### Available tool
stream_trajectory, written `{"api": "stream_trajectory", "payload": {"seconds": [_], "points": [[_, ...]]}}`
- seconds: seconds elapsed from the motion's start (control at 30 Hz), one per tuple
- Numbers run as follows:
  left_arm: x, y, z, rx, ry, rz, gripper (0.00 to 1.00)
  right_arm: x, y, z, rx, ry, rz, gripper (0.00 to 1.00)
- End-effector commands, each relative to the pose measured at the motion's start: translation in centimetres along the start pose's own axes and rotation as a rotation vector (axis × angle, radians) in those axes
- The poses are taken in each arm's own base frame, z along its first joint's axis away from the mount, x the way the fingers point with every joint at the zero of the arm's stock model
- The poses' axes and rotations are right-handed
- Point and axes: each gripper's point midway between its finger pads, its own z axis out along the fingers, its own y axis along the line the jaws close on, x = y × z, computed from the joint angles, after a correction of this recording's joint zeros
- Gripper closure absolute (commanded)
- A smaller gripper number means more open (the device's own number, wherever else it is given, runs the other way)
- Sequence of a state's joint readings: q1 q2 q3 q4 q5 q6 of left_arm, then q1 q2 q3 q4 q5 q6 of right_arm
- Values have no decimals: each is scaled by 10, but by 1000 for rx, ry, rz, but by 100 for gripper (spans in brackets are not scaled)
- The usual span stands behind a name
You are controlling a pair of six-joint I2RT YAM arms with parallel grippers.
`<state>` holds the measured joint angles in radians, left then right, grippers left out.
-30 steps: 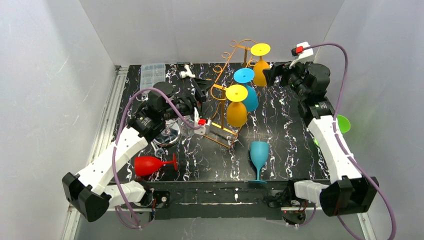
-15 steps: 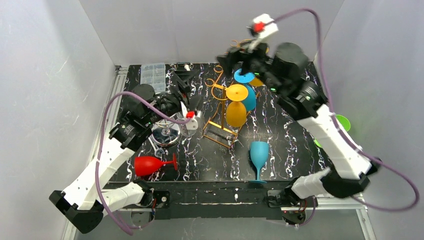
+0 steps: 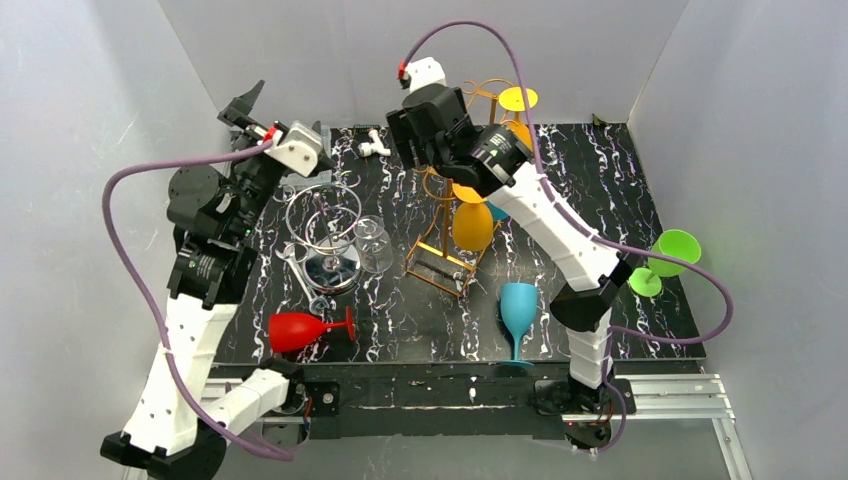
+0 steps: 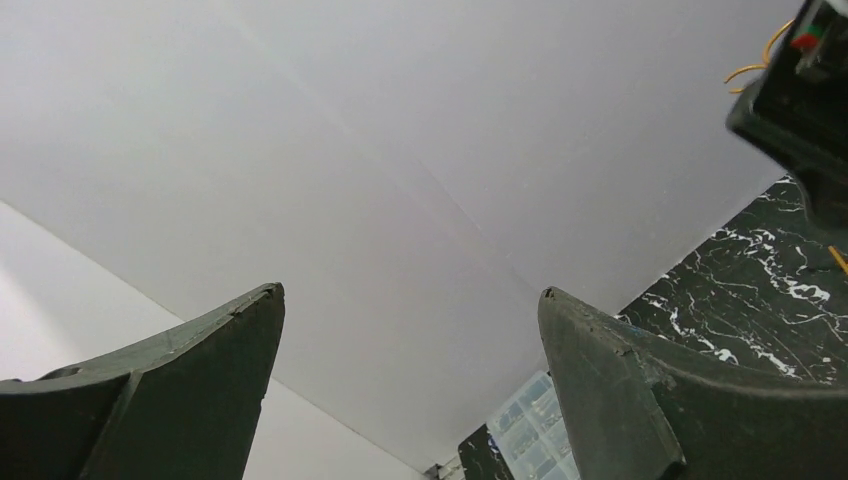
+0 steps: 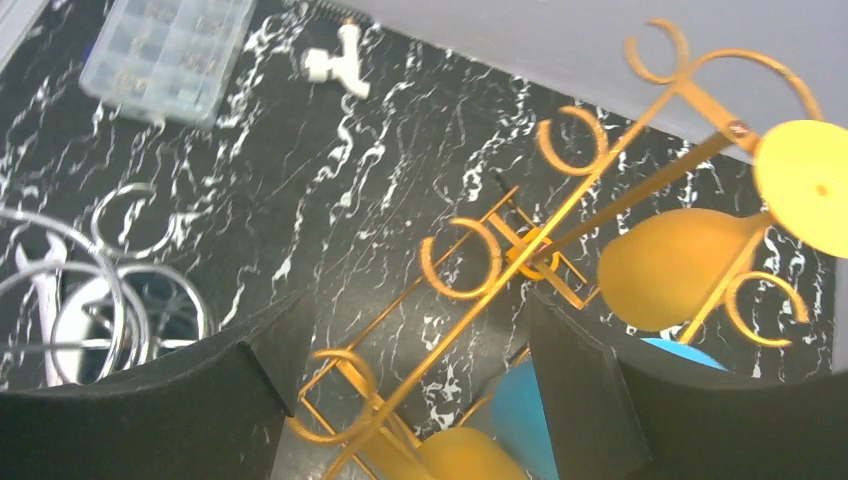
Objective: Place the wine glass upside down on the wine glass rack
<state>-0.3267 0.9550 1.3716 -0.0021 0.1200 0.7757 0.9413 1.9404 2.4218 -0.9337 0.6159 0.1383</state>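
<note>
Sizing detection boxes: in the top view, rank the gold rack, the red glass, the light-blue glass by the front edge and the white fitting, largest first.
1. gold rack
2-3. red glass and light-blue glass: they look about alike, so no ranking between them
4. white fitting

Top cam high behind bases, looking down over whole table [image 3: 640, 170]. Left wrist tilted up at back wall [image 4: 400, 150]. Right wrist close above rack [image 5: 530, 250], shared with top.
</note>
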Motion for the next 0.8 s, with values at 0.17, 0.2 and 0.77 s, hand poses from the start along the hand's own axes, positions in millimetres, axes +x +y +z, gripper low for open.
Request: {"api": "stream_trajectory", "payload": {"seconds": [0.17,0.2,0.77], "points": [[-18,5,-27,-12,-53,-54,2,-28,-50,-18,127,-101,173,13],[-18,4,-28,-3,-52,-55,2,-25,-55,-13,134,-92,191,13],[-14,-23,-40,111,-60,-20,2,-15,-84,51,153,-94,288,31]]}}
